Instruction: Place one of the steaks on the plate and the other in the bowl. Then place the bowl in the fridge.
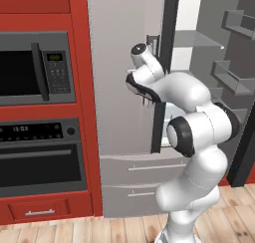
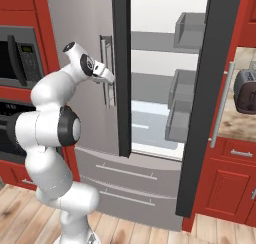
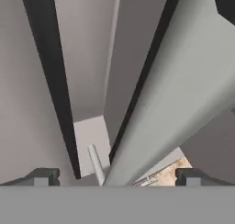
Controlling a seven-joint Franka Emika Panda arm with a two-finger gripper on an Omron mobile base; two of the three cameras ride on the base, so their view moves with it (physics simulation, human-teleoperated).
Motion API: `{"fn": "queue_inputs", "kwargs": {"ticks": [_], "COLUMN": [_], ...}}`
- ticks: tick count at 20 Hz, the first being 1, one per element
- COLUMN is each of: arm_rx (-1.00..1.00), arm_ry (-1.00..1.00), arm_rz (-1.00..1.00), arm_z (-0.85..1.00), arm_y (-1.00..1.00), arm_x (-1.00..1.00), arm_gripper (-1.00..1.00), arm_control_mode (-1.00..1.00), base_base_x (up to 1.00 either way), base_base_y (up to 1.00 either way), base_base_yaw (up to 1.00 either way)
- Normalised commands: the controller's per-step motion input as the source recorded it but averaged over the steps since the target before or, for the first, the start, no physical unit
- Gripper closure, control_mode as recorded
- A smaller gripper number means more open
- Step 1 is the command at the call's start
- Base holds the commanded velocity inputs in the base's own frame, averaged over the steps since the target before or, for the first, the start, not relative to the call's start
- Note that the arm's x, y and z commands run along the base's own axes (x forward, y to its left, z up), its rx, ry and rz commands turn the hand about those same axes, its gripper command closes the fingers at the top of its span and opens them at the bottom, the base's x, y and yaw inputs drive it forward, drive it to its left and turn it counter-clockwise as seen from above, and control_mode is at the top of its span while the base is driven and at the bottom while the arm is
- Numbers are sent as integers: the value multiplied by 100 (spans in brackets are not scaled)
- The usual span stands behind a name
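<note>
The fridge [image 1: 119, 87] stands straight ahead, its left door [image 2: 85, 33] slightly ajar and its right door [image 2: 205, 113] swung wide. Grey inner shelves [image 2: 150, 40] and door bins [image 2: 180, 93] show in the gap. My gripper [image 2: 109, 78] is raised at the left door's long vertical handle [image 2: 105, 53], near that door's inner edge. In the hand view the gripper [image 3: 118, 176] is open, and the thick grey handle bar [image 3: 183, 81] runs between its fingertips [image 3: 46, 176] without being clamped. The steaks, the plate and the bowl are out of view.
A black-windowed microwave [image 1: 35, 67] and wall oven [image 1: 40, 157] sit in red cabinets left of the fridge. Two fridge drawers [image 2: 125, 178] lie below the doors. A toaster [image 2: 245, 90] stands on the counter at the right. The open right door juts toward me.
</note>
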Motion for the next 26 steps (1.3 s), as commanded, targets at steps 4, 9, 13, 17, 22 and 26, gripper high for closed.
{"fn": "queue_inputs", "kwargs": {"ticks": [4, 9, 13, 17, 22, 26], "arm_rx": [-11, -8, -4, -6, 0, 1], "arm_ry": [-61, -52, -33, -25, -21, -12], "arm_rz": [15, 19, 16, 13, 12, 13], "arm_z": [-82, -83, -73, -63, -36, -6], "arm_y": [-44, -83, -52, -7, 0, 34], "arm_x": [0, 0, 27, 52, 49, 28], "arm_gripper": [-100, -100, -100, 100, 100, 100], "arm_control_mode": [-100, -100, -100, -100, -100, -100], "base_base_x": [0, 0, 0, 0, 0, 0], "base_base_y": [0, 0, 0, 0, 0, 0], "base_base_yaw": [0, 0, 0, 0, 0, 0]}}
